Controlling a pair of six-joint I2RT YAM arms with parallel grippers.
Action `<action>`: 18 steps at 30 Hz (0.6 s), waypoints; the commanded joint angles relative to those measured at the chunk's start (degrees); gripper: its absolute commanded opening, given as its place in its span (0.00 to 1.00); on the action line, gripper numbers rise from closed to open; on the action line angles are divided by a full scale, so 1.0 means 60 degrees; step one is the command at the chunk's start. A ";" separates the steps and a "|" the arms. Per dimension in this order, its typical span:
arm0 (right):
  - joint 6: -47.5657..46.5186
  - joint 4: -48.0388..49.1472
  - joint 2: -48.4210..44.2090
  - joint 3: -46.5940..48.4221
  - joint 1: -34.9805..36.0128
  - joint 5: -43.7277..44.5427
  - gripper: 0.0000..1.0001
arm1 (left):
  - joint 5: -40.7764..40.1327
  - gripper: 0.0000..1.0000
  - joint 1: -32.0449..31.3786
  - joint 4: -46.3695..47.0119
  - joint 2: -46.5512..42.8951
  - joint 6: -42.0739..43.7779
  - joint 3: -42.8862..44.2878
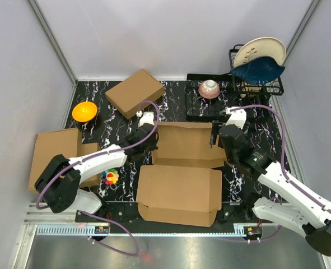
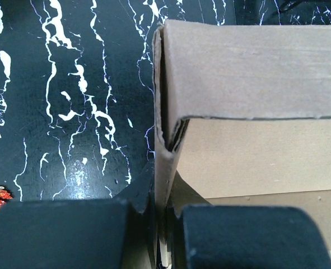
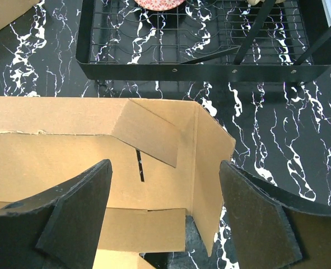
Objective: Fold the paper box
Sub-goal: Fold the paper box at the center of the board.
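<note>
The paper box (image 1: pixel 182 168) is a brown die-cut mailer lying mid-table, its far half raised into walls, its near panel flat. My left gripper (image 1: pixel 148 134) is shut on the box's left side wall (image 2: pixel 164 168), which stands upright between the fingers (image 2: pixel 70 235). My right gripper (image 1: pixel 218 137) is open over the box's right far corner. In the right wrist view its fingers (image 3: pixel 75 213) straddle the raised right side flap (image 3: pixel 213 168) and the folded inner tab (image 3: pixel 148 131) without touching them.
A smaller plain brown box (image 1: pixel 134 92) sits far left of centre, an orange bowl (image 1: pixel 84 111) beside it. Flat cardboard slabs (image 1: pixel 56 154) lie at the left. A black dish rack (image 1: pixel 255 78) with plates and a patterned bowl (image 1: pixel 209 88) stands at the far right. A colourful toy (image 1: pixel 111 177) lies near the left arm.
</note>
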 commanded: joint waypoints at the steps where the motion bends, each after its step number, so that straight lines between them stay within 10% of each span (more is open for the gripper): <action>1: -0.0300 0.0439 0.0247 0.0132 -0.0045 0.0314 0.83 | -0.0468 0.00 0.0051 -0.0117 -0.0184 -0.0044 -0.0087; 18: 0.0254 0.1083 0.1802 0.0235 -0.0046 -0.0883 0.56 | -0.0468 0.00 0.0008 -0.0264 -0.0242 -0.0087 -0.0028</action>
